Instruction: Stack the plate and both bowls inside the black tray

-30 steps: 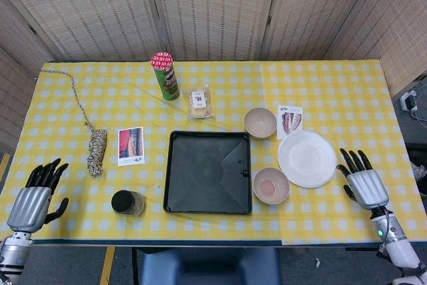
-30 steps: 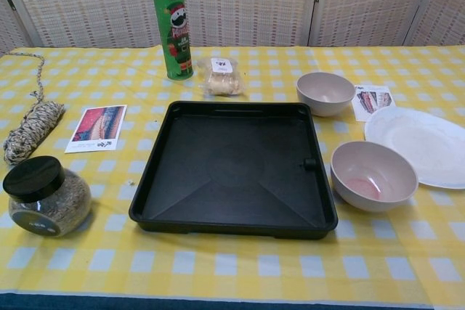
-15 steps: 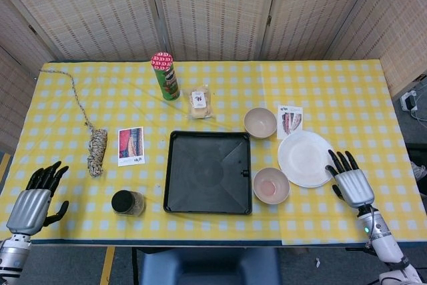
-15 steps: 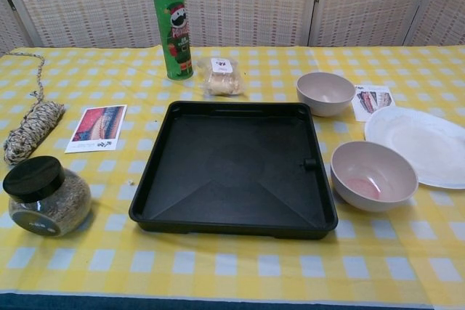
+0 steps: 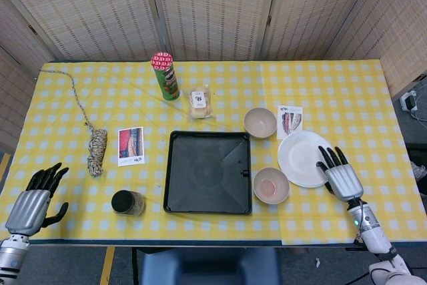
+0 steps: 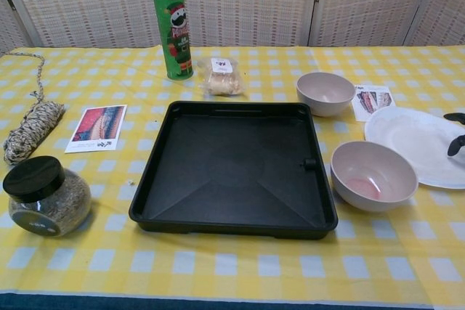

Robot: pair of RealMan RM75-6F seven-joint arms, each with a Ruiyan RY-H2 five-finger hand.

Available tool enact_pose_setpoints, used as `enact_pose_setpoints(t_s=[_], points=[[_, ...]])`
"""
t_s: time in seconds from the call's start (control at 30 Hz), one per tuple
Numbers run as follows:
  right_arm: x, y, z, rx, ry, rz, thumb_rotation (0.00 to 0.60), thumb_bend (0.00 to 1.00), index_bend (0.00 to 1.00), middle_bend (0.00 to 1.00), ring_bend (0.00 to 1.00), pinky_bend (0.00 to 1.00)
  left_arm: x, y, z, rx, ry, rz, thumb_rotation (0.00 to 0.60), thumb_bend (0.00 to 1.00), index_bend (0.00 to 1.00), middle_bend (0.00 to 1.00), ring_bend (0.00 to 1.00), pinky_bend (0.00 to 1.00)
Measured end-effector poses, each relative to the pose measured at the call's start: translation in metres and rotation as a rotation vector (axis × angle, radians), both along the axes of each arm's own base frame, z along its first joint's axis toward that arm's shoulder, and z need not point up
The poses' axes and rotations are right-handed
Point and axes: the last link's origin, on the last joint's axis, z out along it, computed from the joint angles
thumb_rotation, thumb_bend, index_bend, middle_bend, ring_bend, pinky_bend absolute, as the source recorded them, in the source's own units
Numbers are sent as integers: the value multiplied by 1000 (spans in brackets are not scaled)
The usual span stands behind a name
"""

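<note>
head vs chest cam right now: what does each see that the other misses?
Only the head view: the left hand, open and off the table, and the whole right hand at the white plate. Only the chest view: side-on profiles, like the jar contents; of the right hand, just dark fingertips. Both: black tray, both bowls, chips can.
</note>
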Motion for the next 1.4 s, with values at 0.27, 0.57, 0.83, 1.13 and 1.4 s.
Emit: enact_pose_setpoints(t_s=[0.27,0.57,0.83,1.13,1.4], points=[[8,-9,-5,0,-16,13,600,394,487,78,19,0,-1,0,2,23,6,1,600,471,0,0,0,0],[17,-16,-8,-4,-59,34,600,396,686,148,40,0,-1,0,6,51,20,-25,600,469,0,0,0,0],[26,-17,10,-74,-102,100,600,399,689,152,45,0,-1,0,6,62,19,-22,600,470,0,0,0,0],[44,-6,37,-187,-180,229,600,400,695,157,39,0,-1,-2,5,54,16,-17,600,470,0,0,0,0],[76,6,41,-193,-288,330,600,400,695,143,32,0,0,0,6,52,6,-19,600,470,0,0,0,0]])
